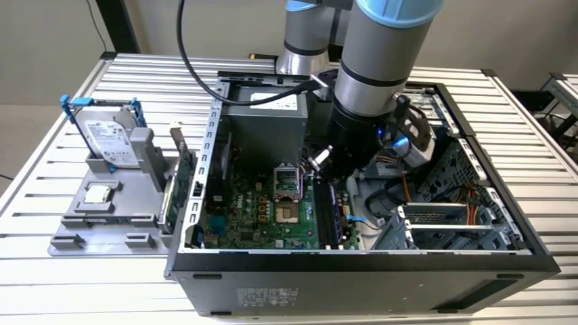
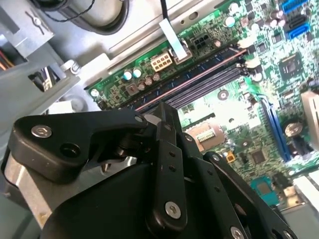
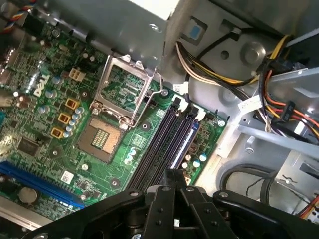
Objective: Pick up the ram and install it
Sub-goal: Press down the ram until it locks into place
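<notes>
Gripper [image 3: 172, 175] low over the memory slots [image 1: 329, 210], centre of the exterior view

Fingers drawn narrow, tips just above the ram [image 2: 199, 72] – a thin stick apparently standing in one slot; whether they pinch it I cannot tell. Best kept square to the slot, pressed straight down evenly – no twisting.

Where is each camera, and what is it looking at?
Exterior view: off the arm, looking down into the open computer case; the arm reaches inside.
First wrist view: on the arm, facing the motherboard and memory slots; the gripper shows.
Second wrist view: on the arm, facing the same slots past the gripper.
All three share the motherboard.
</notes>
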Controlling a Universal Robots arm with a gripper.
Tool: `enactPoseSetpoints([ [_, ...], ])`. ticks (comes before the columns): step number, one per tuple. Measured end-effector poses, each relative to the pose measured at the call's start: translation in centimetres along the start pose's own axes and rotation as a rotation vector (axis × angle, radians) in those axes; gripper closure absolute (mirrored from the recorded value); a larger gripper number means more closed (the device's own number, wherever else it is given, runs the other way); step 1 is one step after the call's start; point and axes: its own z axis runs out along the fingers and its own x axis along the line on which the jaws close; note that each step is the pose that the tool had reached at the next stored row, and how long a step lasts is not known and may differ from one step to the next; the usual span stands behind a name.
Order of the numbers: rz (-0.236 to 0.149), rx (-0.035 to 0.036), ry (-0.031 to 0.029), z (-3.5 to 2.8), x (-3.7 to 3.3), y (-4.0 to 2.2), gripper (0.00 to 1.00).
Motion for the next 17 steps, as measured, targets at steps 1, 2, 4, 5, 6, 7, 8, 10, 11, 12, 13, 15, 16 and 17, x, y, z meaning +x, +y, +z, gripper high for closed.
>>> enactPoseSetpoints([
  [1,-0.013,-0.0002,-0.0002,0.0,0.0,0.0,1.0],
  [2,-0.023,-0.0003,-0.0002,0.0,0.0,0.0,1.0],
  [4,-0.041,-0.0007,-0.0004,0.0,0.0,0.0,1.0],
  [5,-0.052,-0.0009,-0.0005,0.0,0.0,0.0,1.0],
  [6,-0.061,-0.0011,-0.0005,0.0,0.0,0.0,1.0],
  [7,-0.071,-0.0012,-0.0005,-0.01,0.0,0.0,1.0],
  [8,-0.08,-0.0014,-0.0006,-0.01,0.0,0.0,1.0],
  [10,-0.1,-0.0018,-0.0007,-0.01,0.0,0.0,1.0],
  [11,-0.11,-0.0019,-0.0007,-0.01,0.0,0.0,1.0],
  [12,-0.12,-0.0021,-0.0008,-0.01,0.0,0.0,1.0],
  [13,-0.129,-0.0023,-0.0009,-0.01,0.0,0.0,1.0],
  [15,-0.156,-0.0028,-0.0013,0.0,0.0,0.0,1.0],
  [16,-0.175,-0.0031,-0.0016,0.0,0.0,0.0,1.0],
  [17,-0.188,-0.0032,-0.0017,0.0,0.0,0.0,1.0],
])
